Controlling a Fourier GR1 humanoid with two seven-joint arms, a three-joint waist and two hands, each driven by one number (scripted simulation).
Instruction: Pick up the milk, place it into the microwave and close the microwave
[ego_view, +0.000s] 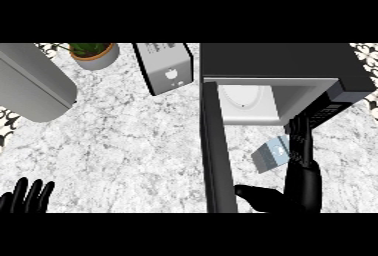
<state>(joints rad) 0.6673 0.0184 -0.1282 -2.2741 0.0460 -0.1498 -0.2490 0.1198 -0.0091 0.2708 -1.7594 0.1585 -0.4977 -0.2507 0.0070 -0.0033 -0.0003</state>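
While the microwave (284, 62) stands at the far right of the marbled desk (125, 150) with its door (216, 150) swung fully out toward the viewer, the milk (272, 153) lies outside it, on the desk just in front of the open cavity. It is a small blue-and-grey carton, tilted, and the right hand (299, 137) lies against its right edge with fingers stretched straight toward the cavity, not curled round anything; whether they bear on the carton or merely pass beside it cannot be told. That hand's thumb (255, 194) sticks out to the left, close to the door's near end. Inside the cavity a white turntable (244, 97) shows. The door stands edge-on as a long dark wall just left of the milk, parting it from the rest of the desk. Beyond the door, to the left, a toaster (166, 67) stands near the microwave, a potted plant (92, 52) sits at the far edge, and a large grey rounded appliance (29, 82) fills the far left corner. The left hand (26, 199) rests at the lower left edge, fingers up and relaxed.
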